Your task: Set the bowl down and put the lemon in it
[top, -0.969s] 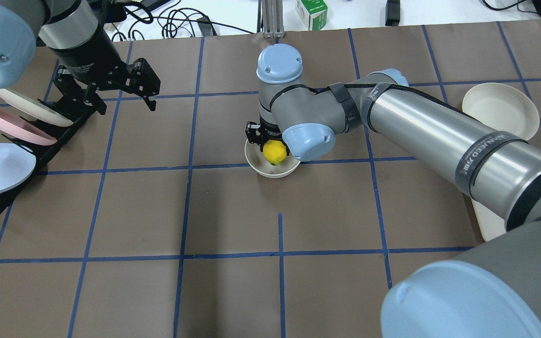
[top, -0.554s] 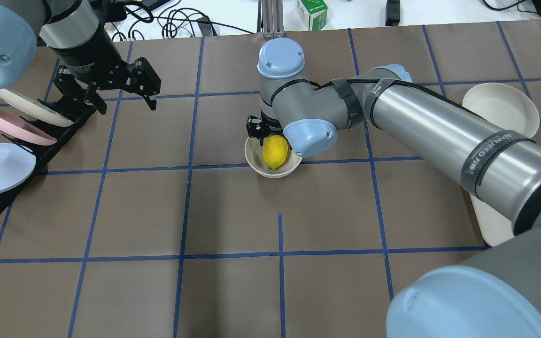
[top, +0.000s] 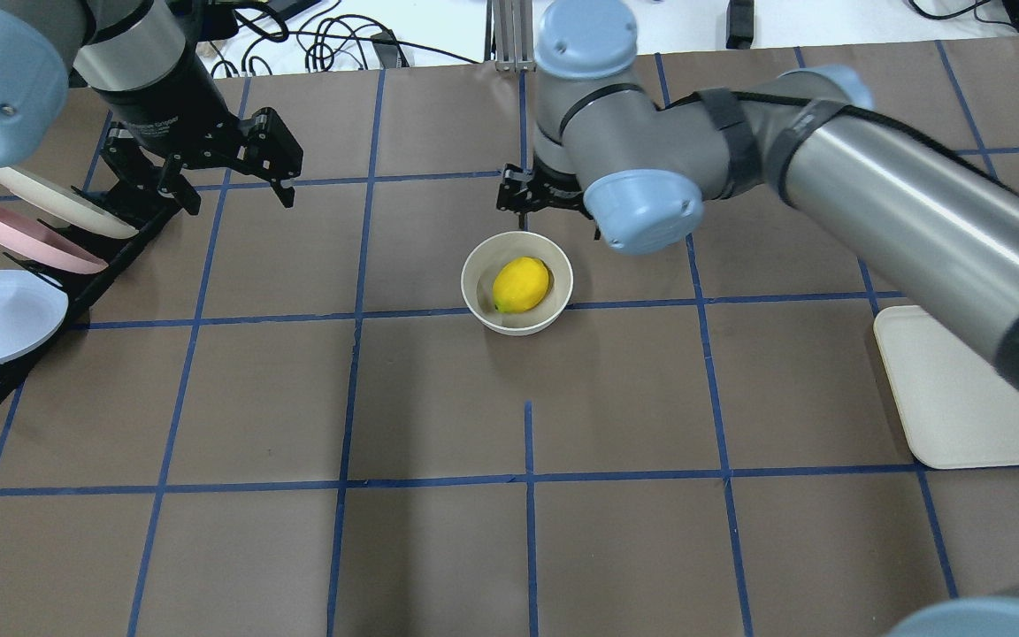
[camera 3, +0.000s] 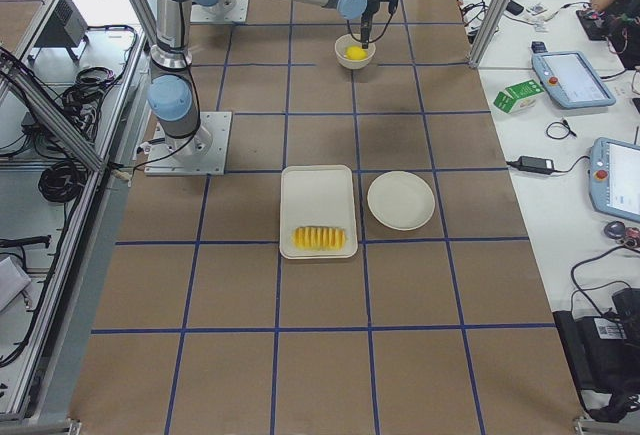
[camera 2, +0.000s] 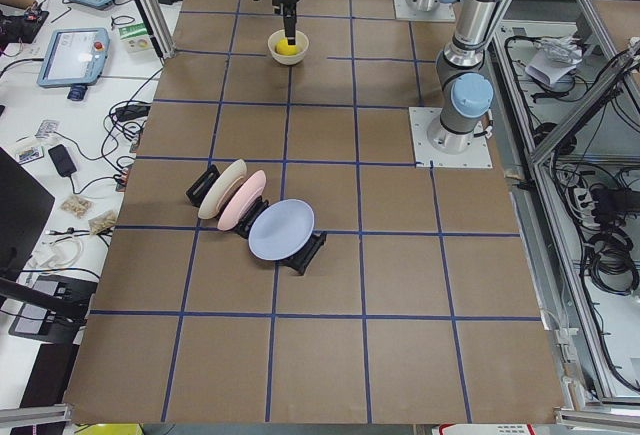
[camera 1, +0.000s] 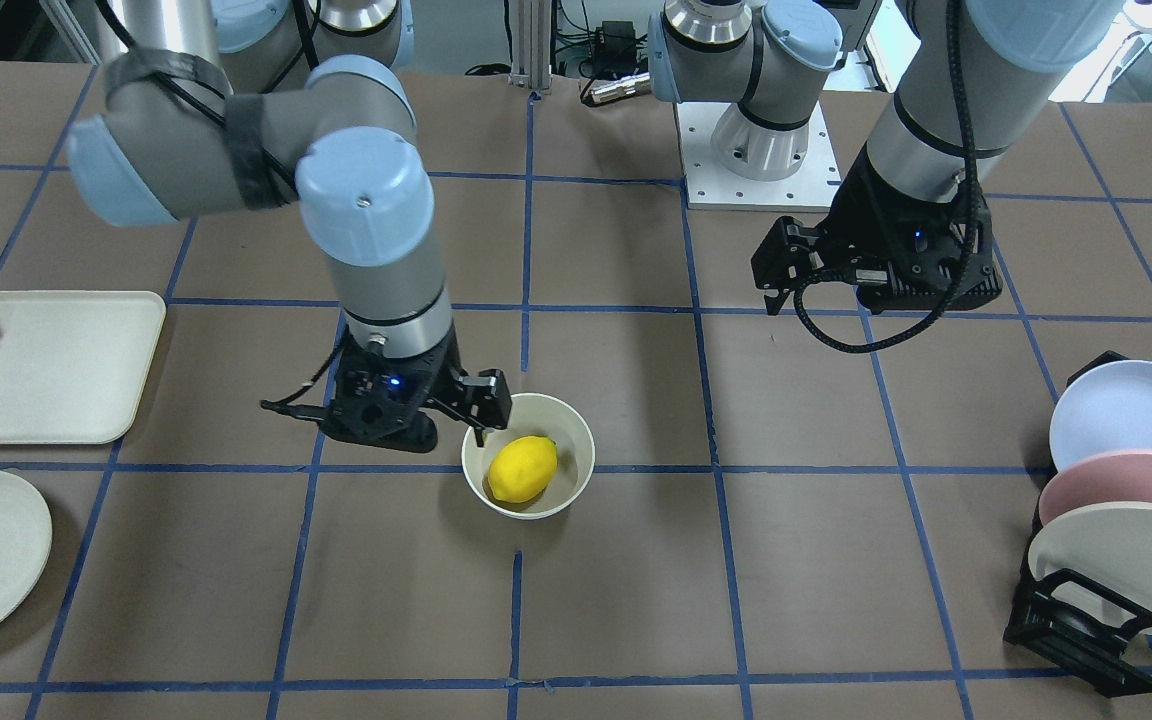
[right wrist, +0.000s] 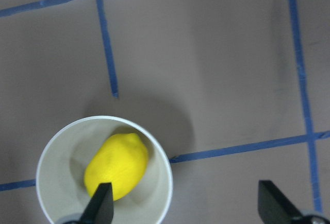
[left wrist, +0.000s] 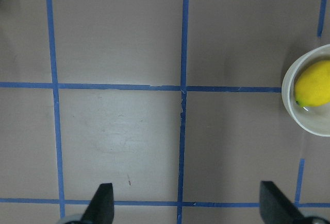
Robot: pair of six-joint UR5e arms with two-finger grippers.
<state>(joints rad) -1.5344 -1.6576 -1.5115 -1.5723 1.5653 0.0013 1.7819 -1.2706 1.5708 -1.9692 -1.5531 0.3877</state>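
The lemon (top: 521,285) lies inside the bowl (top: 474,305), which stands upright mid-table, overlapping a blue tape line. The right gripper (right wrist: 188,206) hovers over the bowl's far rim, fingers spread and empty. The left gripper (top: 231,177) hangs well to the left by the plate rack (top: 111,257), also spread, holding nothing.

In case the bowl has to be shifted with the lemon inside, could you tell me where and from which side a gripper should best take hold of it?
I would take the bowl by its rim from straight above, one finger inside the wall, one outside. It stands upright and open, and the lemon leaves the most bare wall on the robot's left side.
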